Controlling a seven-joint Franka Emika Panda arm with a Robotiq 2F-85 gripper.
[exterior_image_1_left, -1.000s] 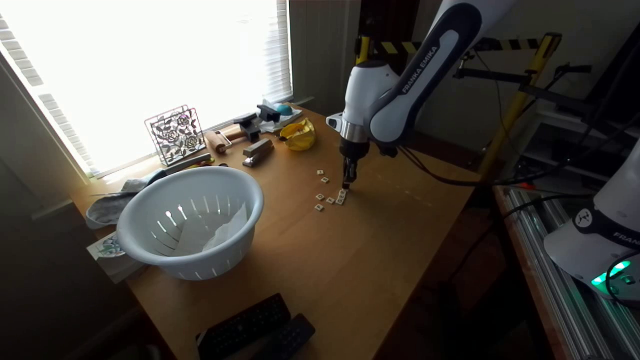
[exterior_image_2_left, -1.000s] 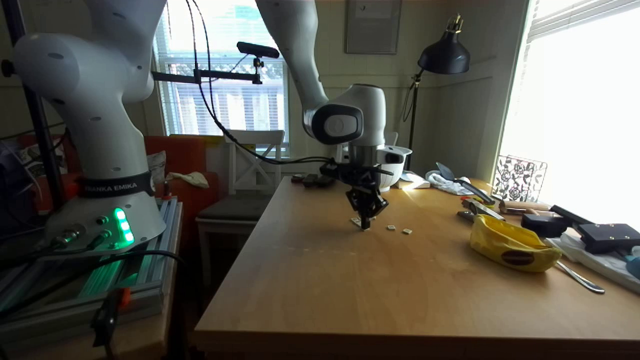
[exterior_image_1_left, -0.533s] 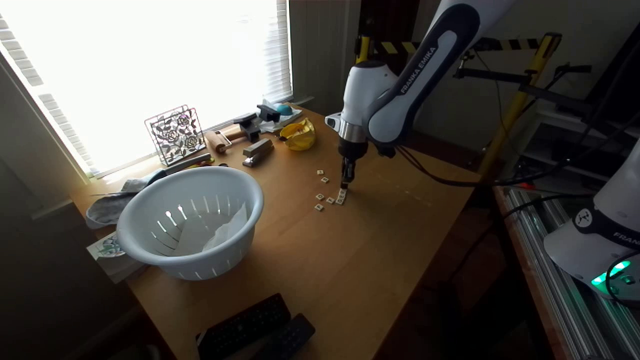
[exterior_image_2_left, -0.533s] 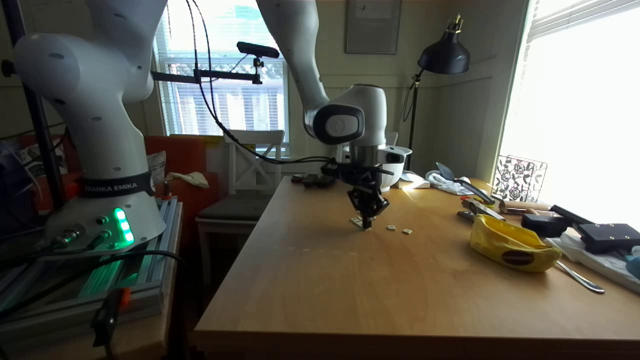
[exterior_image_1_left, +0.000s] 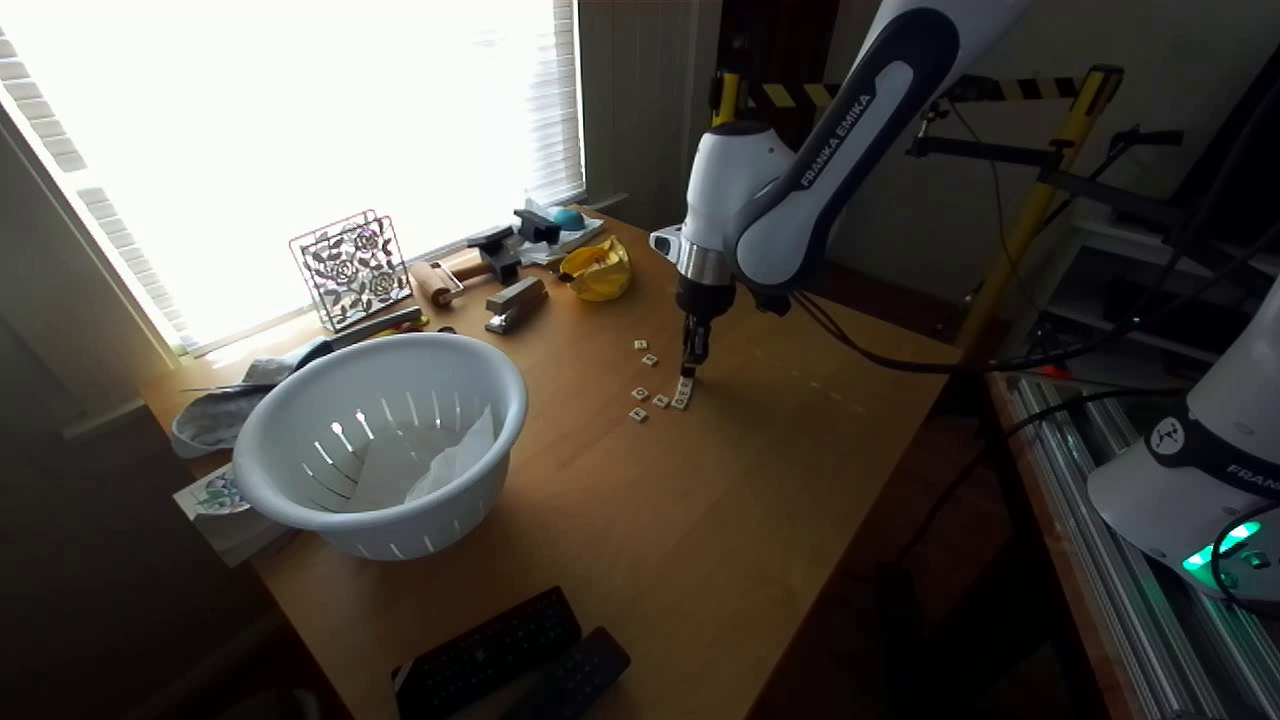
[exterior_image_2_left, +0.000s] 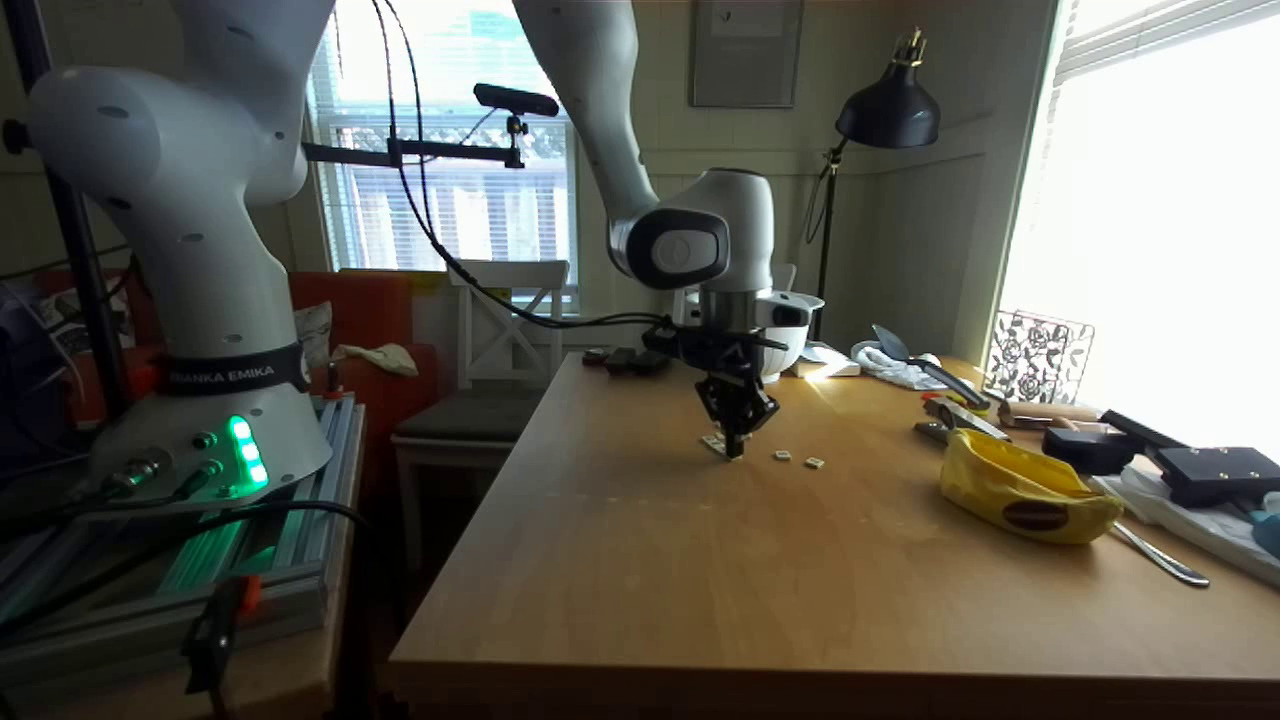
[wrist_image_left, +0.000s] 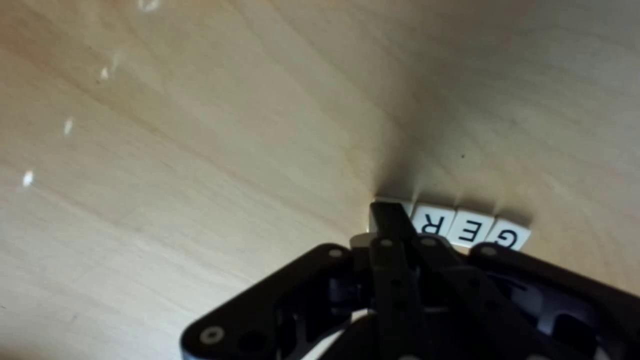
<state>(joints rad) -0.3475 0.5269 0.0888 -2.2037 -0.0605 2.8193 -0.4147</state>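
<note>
Black and slim, my gripper (wrist_image_left: 389, 210) is shut, its fingertips together over the end tile (wrist_image_left: 407, 207) of a short row. That tile's letter is hidden beneath them; whether they press on it I cannot tell. Beside it lie the R tile (wrist_image_left: 432, 220), the E tile (wrist_image_left: 470, 228) and the G tile (wrist_image_left: 508, 234), edge to edge. In an exterior view the gripper (exterior_image_1_left: 688, 368) points straight down at the far end of the tile row (exterior_image_1_left: 682, 398). Several loose letter tiles lie nearby, among them a tile (exterior_image_1_left: 640, 394) and a tile (exterior_image_1_left: 650, 360). Nothing is held.
A white colander (exterior_image_1_left: 380, 445) with paper inside stands on the wooden table (exterior_image_1_left: 640, 540). Dark remotes (exterior_image_1_left: 490, 645) lie by the edge. Towards the window are a stapler (exterior_image_1_left: 515, 303), a yellow pouch (exterior_image_2_left: 1025, 490) and a metal rose-patterned holder (exterior_image_1_left: 352, 270).
Over the first half second my shut gripper shifted very slightly towards the bright window side. Since then it has stayed still, and the loose tiles have not moved.
</note>
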